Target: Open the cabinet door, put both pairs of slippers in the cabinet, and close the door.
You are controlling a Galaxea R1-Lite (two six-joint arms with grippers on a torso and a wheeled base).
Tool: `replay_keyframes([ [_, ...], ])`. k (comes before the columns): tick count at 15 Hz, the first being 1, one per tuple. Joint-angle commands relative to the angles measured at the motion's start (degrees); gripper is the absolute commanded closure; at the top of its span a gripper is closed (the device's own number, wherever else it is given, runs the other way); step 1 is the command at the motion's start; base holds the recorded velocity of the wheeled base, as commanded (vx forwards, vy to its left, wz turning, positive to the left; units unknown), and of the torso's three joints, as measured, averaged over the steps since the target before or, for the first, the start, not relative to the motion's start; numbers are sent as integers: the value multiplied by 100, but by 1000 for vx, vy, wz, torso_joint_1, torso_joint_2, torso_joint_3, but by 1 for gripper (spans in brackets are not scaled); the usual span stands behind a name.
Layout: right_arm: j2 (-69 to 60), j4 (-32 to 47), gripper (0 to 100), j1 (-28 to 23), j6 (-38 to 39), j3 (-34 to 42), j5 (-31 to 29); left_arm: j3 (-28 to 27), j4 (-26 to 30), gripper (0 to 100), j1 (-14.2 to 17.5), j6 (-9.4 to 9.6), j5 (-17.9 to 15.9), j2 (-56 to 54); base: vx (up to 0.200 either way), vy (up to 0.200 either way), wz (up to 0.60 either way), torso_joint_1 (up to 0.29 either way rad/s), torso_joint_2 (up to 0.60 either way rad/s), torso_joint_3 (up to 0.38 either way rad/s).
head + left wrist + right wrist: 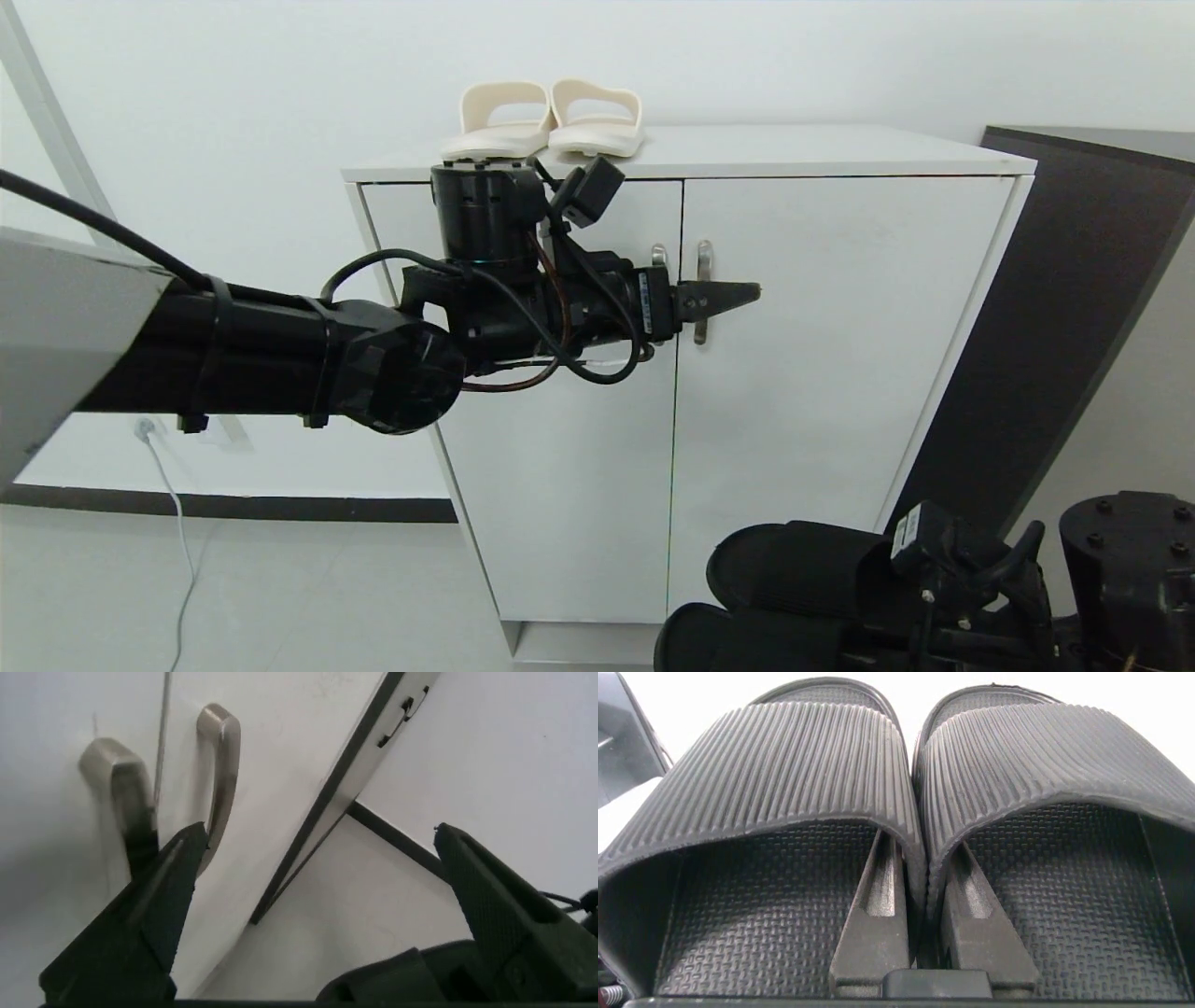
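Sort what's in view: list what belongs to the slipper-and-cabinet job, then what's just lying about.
Job:
cabinet, doors shut
door handles
cream slippers on top of the cabinet
black slippers, pinched by the right gripper
left gripper, open at the handles

Lying about:
white cable down the wall
dark panel beside the cabinet

Left arm (280,359): black, round links, faceted elbow housing; straps band forearm. Thick black cable loops at wrist, thin brown cable beside it. Cylindrical joint cap carries ring of screws. Small black camera box on bracket. Left hand (747,297): black, white label strip at base; fingers (140,924) tapered wedges, matte grain. Right arm (1130,560): black drum joint, screws on top; box with white label. Right hand (921,859): fingers (873,919) dark grey, grooved.
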Motion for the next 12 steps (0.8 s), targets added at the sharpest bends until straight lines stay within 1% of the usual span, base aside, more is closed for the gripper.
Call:
replay_keyframes([
  [1, 11, -2, 100, 3, -7, -2, 2, -130, 0, 0, 0, -4, 91, 118, 0, 0, 0, 0, 0, 0],
  [2, 3, -2, 100, 3, -7, -2, 2, -314, 8, 0, 0, -4, 267, 268, 0, 0, 0, 0, 0, 0],
  [3, 11, -2, 100, 3, -7, 7, 2, -420, 35, 0, 0, -4, 328, 356, 0, 0, 0, 0, 0, 0],
  [5, 11, -2, 100, 3, -7, 7, 2, -534, 193, 0, 0, -4, 346, 443, 0, 0, 0, 0, 0, 0],
  [8, 3, -2, 100, 3, -7, 24, 2, -569, 193, 0, 0, 5, 346, 523, 0, 0, 0, 0, 0, 0],
  [9, 3, -2, 100, 3, -7, 24, 2, -569, 193, 100, 0, -4, 337, 523, 0, 0, 0, 0, 0, 0],
  [12, 3, -2, 100, 12, -7, 51, 2, -543, 193, 100, 0, -4, 346, 514, 0, 0, 0, 0, 0, 0],
])
